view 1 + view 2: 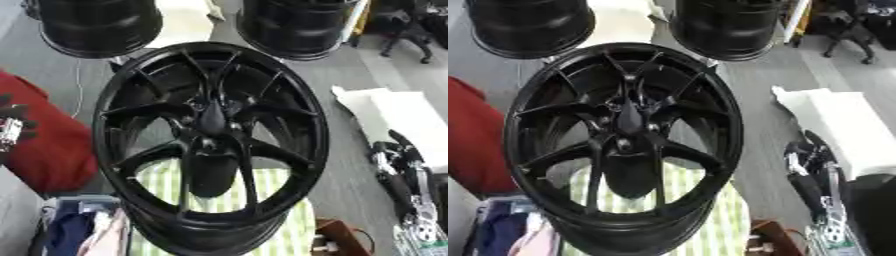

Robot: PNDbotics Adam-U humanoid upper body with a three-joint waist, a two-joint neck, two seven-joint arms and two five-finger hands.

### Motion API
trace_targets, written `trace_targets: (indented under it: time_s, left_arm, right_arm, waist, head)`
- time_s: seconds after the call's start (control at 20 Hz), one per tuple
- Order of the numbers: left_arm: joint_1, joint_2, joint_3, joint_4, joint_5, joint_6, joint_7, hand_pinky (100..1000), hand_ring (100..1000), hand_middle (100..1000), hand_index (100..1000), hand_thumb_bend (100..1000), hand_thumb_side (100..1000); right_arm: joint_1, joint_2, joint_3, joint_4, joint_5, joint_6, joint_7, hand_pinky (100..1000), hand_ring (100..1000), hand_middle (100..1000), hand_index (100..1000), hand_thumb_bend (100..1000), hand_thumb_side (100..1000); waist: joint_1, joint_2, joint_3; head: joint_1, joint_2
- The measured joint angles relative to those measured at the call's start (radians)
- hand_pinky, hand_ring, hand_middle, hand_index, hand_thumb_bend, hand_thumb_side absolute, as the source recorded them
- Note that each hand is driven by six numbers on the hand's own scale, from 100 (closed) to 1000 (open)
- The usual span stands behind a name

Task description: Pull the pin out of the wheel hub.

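Observation:
A large black multi-spoke wheel (210, 145) lies face up in the middle on a green striped cloth (282, 200). At its hub a dark tapered pin (630, 117) stands up between the lug holes. It is black on black, so its outline is hard to make out. My right hand (392, 150) rests open at the right, fingers level, well clear of the rim. My left hand (16, 122) shows only at the left edge of the left eye view, fingers spread, in front of a red thing. Neither hand touches the wheel.
Two more black rims (101, 25) (297, 27) stand at the back. A red bulky thing (52, 150) lies left of the wheel and a white slab (398, 115) right of it. Bundled cloth (79, 230) and a brown box (337, 240) sit near the bottom.

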Motion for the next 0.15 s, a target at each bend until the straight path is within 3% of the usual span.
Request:
trace_targets:
  time_s: [0.15]
  left_arm:
    - [0.000,0.000,-0.001,0.000,0.000,0.000,-0.002,719,695,748,918,220,485]
  right_arm:
    - [0.000,0.000,0.004,0.000,0.000,0.003,0.004,658,602,640,886,169,412]
  waist:
    - [0.001,0.000,-0.001]
  head:
    - [0.000,0.000]
